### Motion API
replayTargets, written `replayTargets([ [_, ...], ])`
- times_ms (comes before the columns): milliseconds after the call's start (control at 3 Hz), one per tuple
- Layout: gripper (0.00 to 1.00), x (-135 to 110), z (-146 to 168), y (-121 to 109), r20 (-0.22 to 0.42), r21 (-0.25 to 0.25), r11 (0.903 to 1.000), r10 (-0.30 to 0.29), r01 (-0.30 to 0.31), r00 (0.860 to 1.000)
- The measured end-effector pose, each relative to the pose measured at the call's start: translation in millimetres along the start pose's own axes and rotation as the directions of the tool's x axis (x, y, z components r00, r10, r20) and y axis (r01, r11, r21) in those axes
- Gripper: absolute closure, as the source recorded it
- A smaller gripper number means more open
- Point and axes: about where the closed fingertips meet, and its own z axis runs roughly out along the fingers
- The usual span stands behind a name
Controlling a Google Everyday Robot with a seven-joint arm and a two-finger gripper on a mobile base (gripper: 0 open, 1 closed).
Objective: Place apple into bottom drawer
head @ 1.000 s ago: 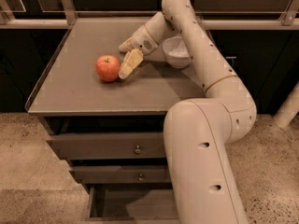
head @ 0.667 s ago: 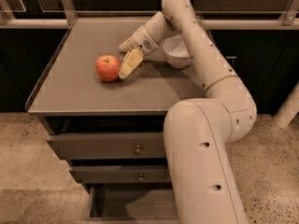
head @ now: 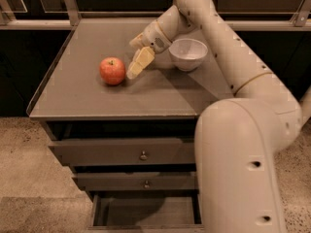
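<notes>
The robot arm (head: 238,144) fills the right half of the frame, running from the lower right up to the top centre and bending back down toward the middle. We see a change in it from a second ago; its lower part has swung further right and the gripper has risen a little.

The grey cabinet top (head: 87,89) spans the upper left and centre. Below it the upper drawer (head: 112,152) and the middle drawer (head: 121,181), each with a round knob, stand slightly out. At the bottom centre the bottom drawer (head: 146,212) is pulled open and shows a bare grey floor. A speckled floor (head: 29,178) lies at the lower left.

The white bowl (head: 188,52) sits on the top, right of centre, just behind the wrist. The apple (head: 112,71) rests upright on the top, left of centre, exactly where it was before and well apart from the bottom drawer.

The gripper (head: 132,58) hangs just right of the apple with its jaws apart and nothing between them. The lower yellowish finger (head: 140,62) points down at the surface beside the fruit.

The arm hides the right ends of all three drawers, and the frame edge cuts off the front of the bottom drawer. We cannot tell whether the finger touches the apple.
</notes>
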Motion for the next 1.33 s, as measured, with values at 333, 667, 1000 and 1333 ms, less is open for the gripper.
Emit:
replayTargets([
  [333, 0.00, -31, -43, 22, -0.009, 0.137, 0.9878, -0.074, 0.075, 0.997],
  [667, 0.00, -33, -48, 51, -0.013, 0.186, 0.9783, -0.091, 0.092, 0.996],
  [1000, 0.00, -8, -12, 70, -0.012, 0.120, 0.9910, -0.057, 0.058, 0.998],
  [1333, 0.00, 13, 25, 72, -0.006, 0.038, 0.9990, -0.022, 0.022, 1.000],
])
